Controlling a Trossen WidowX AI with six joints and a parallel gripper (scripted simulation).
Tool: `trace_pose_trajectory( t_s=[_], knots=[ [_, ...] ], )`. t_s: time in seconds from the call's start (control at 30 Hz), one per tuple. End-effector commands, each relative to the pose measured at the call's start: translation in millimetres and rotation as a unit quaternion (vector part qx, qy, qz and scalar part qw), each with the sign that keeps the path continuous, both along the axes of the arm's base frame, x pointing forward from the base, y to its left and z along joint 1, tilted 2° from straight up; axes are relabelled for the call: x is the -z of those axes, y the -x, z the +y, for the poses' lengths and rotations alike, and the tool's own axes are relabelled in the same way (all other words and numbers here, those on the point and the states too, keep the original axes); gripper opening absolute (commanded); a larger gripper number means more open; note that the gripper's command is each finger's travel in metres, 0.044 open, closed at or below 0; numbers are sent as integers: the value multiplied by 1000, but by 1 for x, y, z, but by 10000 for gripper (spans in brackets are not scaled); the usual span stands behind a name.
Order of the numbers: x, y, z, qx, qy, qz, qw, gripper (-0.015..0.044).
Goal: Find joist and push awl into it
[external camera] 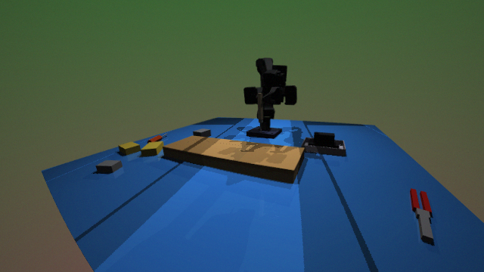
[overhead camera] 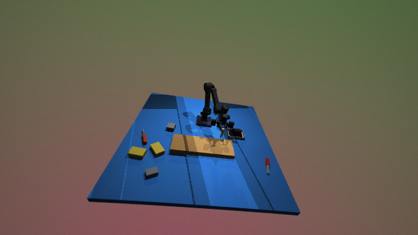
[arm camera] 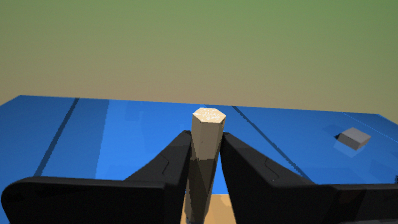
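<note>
Currently carrying the awl (overhead camera: 222, 132) (external camera: 260, 107) (arm camera: 206, 145) above the floor panel (overhead camera: 202, 147) (external camera: 234, 153) (arm camera: 230, 212), gripper (overhead camera: 223, 129) (external camera: 260, 95) (arm camera: 205, 138) closed snugly around its handle; stud finder (overhead camera: 236, 132) (external camera: 324, 139) resting in the tray (overhead camera: 236, 138) (external camera: 326, 150). Probably positioning for the single hole; next requiring upright alignment over the joist, then pressing straight down.

Clutter: two yellow blocks (overhead camera: 137, 152) (external camera: 129, 148) near each other, orange-handled screwdriver (overhead camera: 144, 138) (external camera: 155, 138) lying just beside them. Two grey blocks (overhead camera: 151, 172) (external camera: 109, 166) (arm camera: 354, 138), well apart. Red-handled tool (overhead camera: 268, 165) (external camera: 424, 219) lies flat near the blue table's (overhead camera: 228, 196) (external camera: 234, 227) (arm camera: 140, 135) opposite side edge.
</note>
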State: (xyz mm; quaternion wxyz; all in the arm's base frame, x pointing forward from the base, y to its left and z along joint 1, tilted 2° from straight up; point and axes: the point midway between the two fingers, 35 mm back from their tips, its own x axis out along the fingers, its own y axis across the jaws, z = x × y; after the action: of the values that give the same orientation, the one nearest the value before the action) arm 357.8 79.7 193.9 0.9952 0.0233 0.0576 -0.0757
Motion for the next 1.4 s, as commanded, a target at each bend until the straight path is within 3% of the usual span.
trace_pose_trajectory(
  t_s=[0.0, 1.37],
  knots=[
    [3, -3, 7, -13, 0, -7, 1000, 0],
    [25, -4, 9, -13, 0, -7, 1000, 0]
  ],
)
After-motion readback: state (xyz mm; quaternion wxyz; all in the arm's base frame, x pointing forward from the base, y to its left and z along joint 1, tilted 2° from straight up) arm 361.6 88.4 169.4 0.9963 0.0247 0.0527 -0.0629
